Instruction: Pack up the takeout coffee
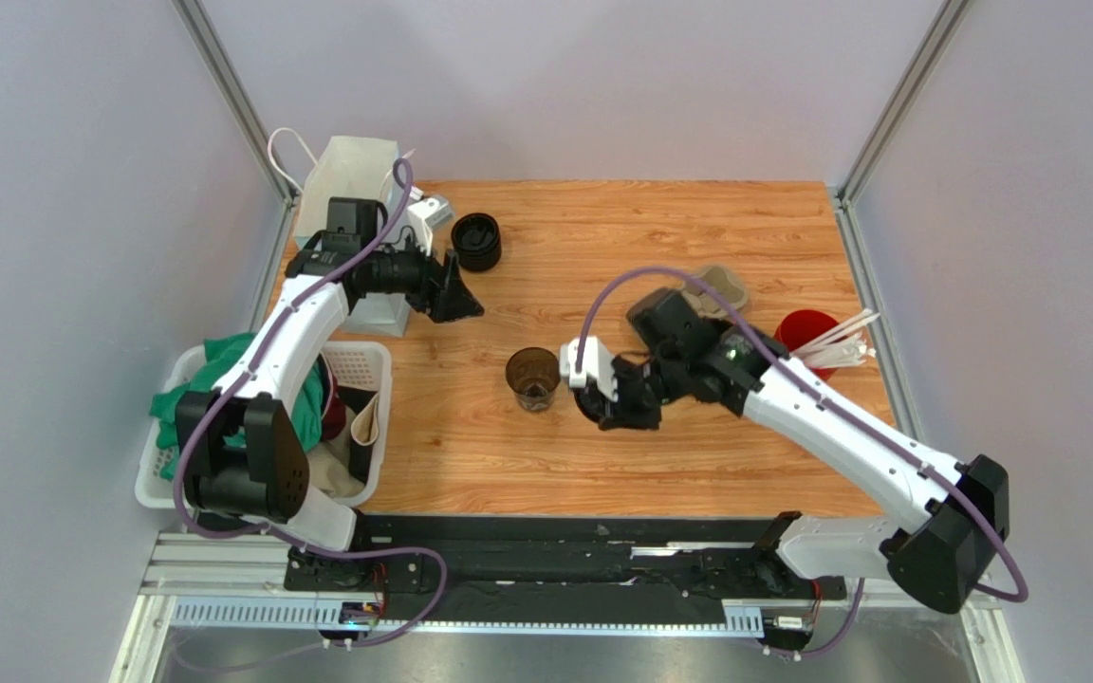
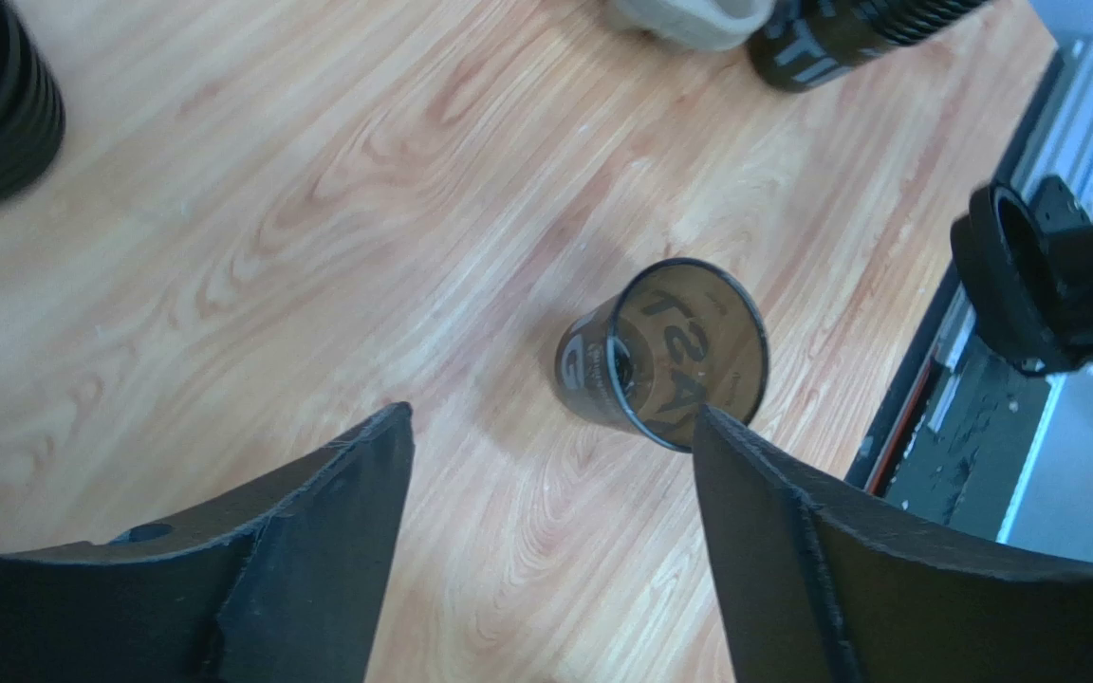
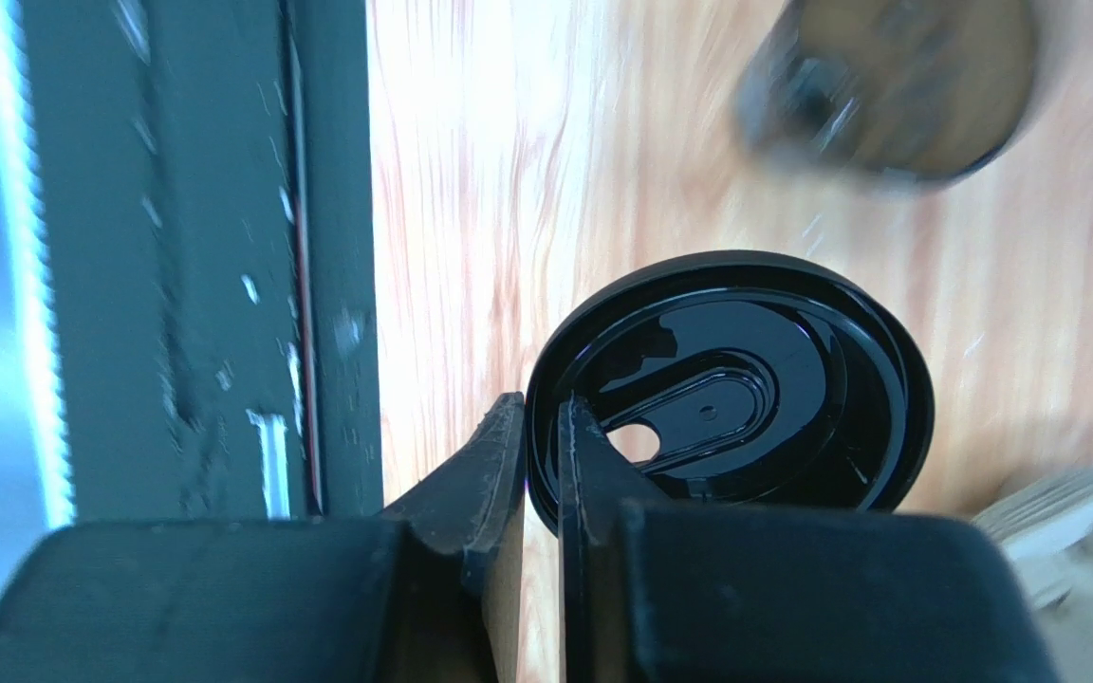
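We find the right fingers point(image 3: 488, 470) closed on the rim of a black lid point(image 3: 738, 384), whose disc extends beyond their tips. The takeout coffee cup point(image 1: 532, 377) stands upright and uncovered on the surface point(image 1: 581, 470), just beside those fingertips but apart from them. We record the left fingers point(image 2: 324, 527) spread wide and holding nothing, with the cup ahead of their tips, nearer one finger and not touching.
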Available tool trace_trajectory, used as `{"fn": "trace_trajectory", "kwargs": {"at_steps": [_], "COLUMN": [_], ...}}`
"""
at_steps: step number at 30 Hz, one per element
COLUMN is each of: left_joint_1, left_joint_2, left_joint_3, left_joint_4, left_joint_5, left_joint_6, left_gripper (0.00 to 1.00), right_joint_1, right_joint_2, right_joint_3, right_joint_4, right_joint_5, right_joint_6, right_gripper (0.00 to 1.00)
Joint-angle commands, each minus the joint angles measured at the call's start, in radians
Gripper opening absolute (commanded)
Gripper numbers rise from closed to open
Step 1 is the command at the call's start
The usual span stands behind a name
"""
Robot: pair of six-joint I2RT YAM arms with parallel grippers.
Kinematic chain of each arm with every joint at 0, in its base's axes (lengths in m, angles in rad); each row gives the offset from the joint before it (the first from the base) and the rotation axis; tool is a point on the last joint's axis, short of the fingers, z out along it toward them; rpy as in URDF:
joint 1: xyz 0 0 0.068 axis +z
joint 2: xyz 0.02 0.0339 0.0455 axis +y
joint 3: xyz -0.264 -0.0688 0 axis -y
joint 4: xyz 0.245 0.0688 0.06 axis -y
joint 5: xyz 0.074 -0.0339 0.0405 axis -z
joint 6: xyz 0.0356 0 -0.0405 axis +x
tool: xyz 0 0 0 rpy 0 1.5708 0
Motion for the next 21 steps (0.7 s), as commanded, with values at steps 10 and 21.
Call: {"fn": "trace_trajectory", "kwargs": {"at_steps": [10, 21], "left_joint_1": [-0.326, -0.399], "left_joint_2": [-0.379, -0.404], "left_joint_3": [-0.050, -0.105], "left_joint_4": [-0.044, -0.123], "left_joint_5": [-0.112, -0.105], "left_joint_6": [0.656, 0.908], "left_gripper": [0.99, 0.99], "right_joint_1": [-0.236, -0.239], "right_joint_2": [0.470, 0.507], "right_joint_3": [0.641, 0.647], "right_joint_4": [-0.758, -0.800], "right_joint_5": [-0.820, -0.857], "right_joint_6": [-0.384, -0.422], "right_gripper": [0.04, 0.05]}}
